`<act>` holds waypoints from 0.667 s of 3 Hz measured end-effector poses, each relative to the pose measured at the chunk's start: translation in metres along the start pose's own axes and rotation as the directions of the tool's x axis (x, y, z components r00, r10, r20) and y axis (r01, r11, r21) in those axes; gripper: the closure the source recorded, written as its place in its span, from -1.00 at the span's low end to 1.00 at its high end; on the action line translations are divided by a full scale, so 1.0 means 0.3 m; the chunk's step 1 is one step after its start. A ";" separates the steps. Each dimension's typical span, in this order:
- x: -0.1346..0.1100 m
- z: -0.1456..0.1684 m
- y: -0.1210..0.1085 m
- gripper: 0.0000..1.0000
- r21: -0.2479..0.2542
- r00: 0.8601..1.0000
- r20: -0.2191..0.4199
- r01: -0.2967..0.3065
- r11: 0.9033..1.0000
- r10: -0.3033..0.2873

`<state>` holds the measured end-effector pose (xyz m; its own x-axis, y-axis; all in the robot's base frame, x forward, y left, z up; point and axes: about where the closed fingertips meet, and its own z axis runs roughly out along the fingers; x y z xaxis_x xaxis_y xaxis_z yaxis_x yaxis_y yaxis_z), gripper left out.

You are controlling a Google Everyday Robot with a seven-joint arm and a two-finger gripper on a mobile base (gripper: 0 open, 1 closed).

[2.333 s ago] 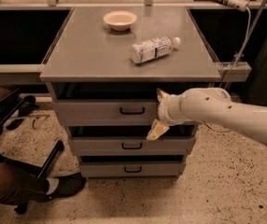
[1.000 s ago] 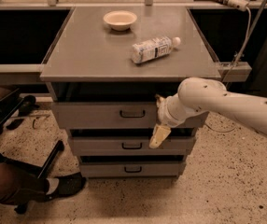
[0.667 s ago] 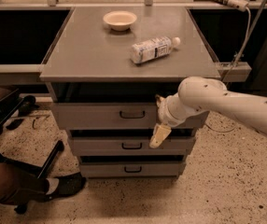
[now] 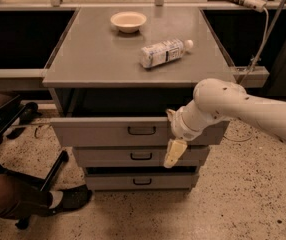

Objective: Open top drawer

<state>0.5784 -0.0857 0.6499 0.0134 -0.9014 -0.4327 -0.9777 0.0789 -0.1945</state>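
The top drawer [image 4: 108, 132] is the widest grey front of the three, just under the cabinet top, with a small black loop handle [image 4: 142, 130] at its centre. Its front stands a little out from the cabinet, with a dark gap above it. My gripper [image 4: 174, 152] is cream-coloured and hangs against the right part of that front, to the right of the handle, reaching down over the middle drawer [image 4: 141, 156]. My white arm [image 4: 243, 109] comes in from the right.
The bottom drawer [image 4: 142, 181] is closed. On the cabinet top [image 4: 93, 49] lie a plastic bottle [image 4: 164, 52] on its side and a small bowl [image 4: 128, 21]. A chair base and a person's foot [image 4: 73, 198] are at the lower left. A cable hangs at the right.
The top drawer front and its handle have come outward toward the camera. My gripper and arm have shifted slightly toward the camera and stayed against the drawer front.
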 end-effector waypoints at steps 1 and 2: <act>0.000 0.000 0.000 -1.00 0.000 1.000 0.000 0.000 1.000 0.000; 0.000 0.007 0.022 -1.00 -0.024 1.000 -0.013 0.004 1.000 -0.004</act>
<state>0.5723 -0.0844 0.6467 0.0149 -0.9071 -0.4207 -0.9823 0.0652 -0.1754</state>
